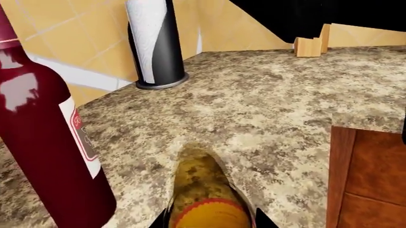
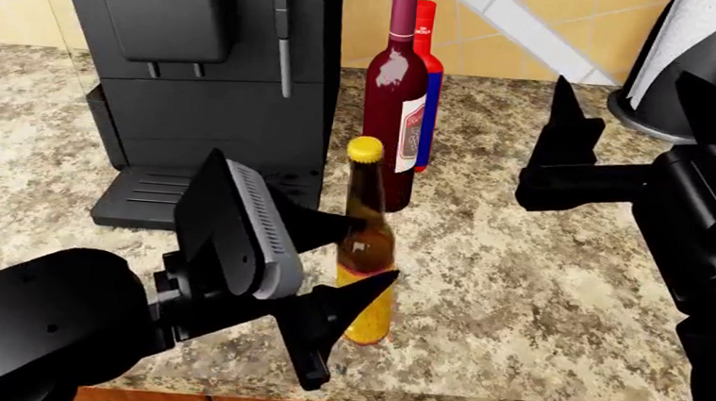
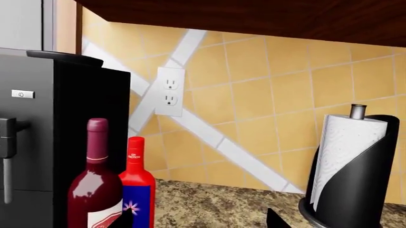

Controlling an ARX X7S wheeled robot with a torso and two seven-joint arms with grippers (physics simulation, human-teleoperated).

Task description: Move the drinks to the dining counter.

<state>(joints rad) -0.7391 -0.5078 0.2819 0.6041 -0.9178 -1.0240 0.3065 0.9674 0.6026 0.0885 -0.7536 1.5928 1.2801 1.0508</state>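
The amber beer bottle [image 2: 371, 317] with a yellow cap stands upright near the front edge of the brown granite counter [image 2: 540, 298]. My left gripper [image 2: 373, 251] is shut on its middle, a finger pressed to each side; in the left wrist view its yellow label [image 1: 209, 213] fills the gap. The dark-red wine bottle [image 2: 394, 108] stands just behind, and the blue bottle with a red cap [image 2: 430, 83] is half hidden behind that. My right gripper [image 3: 199, 221] hovers open and holds nothing, to the right of these two bottles. The dining counter is out of view.
A black coffee machine [image 2: 204, 67] stands left of the bottles. At the back right is a paper towel roll on a black holder [image 3: 349, 171]. A small wooden block [image 1: 311, 45] sits in the far corner. Orange-brown cabinet fronts [image 1: 371, 180] run below the counter edge.
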